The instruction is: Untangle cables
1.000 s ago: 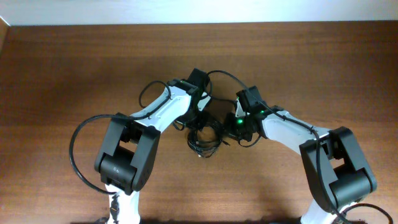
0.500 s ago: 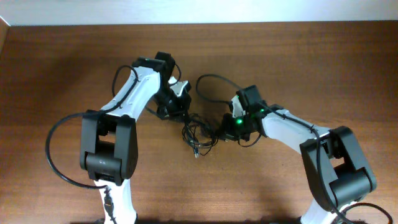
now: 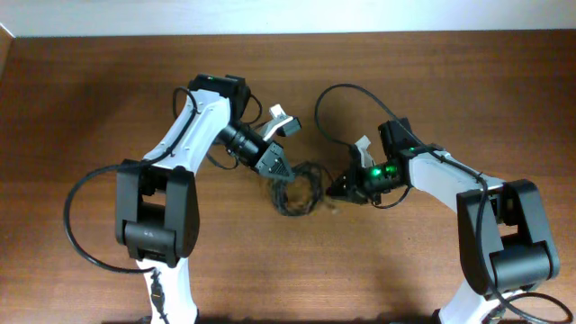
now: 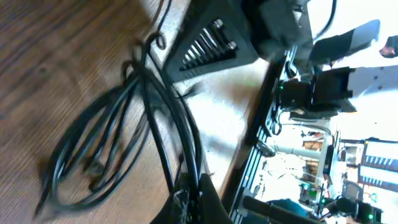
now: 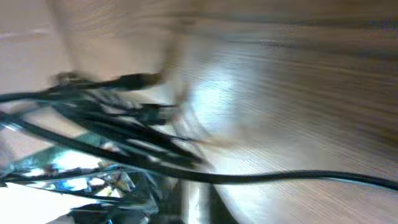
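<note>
The cables (image 3: 297, 191) are a tangle of thin black loops above the brown table between my two arms. In the left wrist view the loops (image 4: 106, 146) hang above the wood and several strands run into my left gripper (image 4: 186, 190), which is shut on them. From overhead, the left gripper (image 3: 273, 169) sits at the tangle's upper left. My right gripper (image 3: 346, 189) is at the tangle's right edge. In the blurred right wrist view, one strand (image 5: 280, 177) runs across toward the right; more strands (image 5: 118, 124) bunch at the left.
The thick black arm wires loop above the right wrist (image 3: 328, 99) and beside the left arm's base (image 3: 85, 193). The table's far edge (image 3: 288, 34) meets a pale wall.
My left arm swung out left, then its gripper rose above the tangle's upper left. My right gripper shifted right and turned. The tangle moved slightly and its loops changed shape.
</note>
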Controlling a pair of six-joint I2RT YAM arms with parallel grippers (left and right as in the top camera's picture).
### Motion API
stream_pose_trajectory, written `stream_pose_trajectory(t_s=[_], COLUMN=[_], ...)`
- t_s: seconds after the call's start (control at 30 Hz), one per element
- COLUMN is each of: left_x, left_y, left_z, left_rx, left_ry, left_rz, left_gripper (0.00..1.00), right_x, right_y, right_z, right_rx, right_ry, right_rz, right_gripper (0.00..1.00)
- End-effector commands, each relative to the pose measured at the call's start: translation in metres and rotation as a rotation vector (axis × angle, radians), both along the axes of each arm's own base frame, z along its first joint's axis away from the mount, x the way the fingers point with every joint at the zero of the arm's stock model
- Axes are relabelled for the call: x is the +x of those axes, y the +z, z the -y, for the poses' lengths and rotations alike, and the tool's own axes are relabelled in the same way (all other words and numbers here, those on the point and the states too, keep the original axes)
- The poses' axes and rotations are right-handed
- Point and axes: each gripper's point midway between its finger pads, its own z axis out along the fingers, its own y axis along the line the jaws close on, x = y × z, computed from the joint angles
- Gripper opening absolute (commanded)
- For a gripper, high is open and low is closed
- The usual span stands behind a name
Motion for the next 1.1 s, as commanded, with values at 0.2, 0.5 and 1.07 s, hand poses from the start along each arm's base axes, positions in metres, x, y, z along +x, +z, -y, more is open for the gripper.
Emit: stream_pose_trajectory(t_s=[0.2, 0.5, 1.07], left_x=[-0.007, -0.007, 0.0], left_y=[0.007, 0.005, -0.08], left_z=[0.011, 0.013, 0.009], left_rx=[-0.011, 0.021, 0.632], left_ry=[-0.093, -0.071, 0.246], left_rz=[0.074, 0.051, 0.011], left_gripper=[0.03, 0.64, 0.49], right_x=[-0.007, -0.009, 0.001], right_y=[0.0, 0.019, 0.01], right_z=[0.0, -0.011, 0.014], right_rx=[0.09, 0.218, 0.171], right_ry=[0.075, 0.128, 0.053], right_rz=[0.051, 0.109, 0.098], right_gripper=[0.82, 0.79, 0.52])
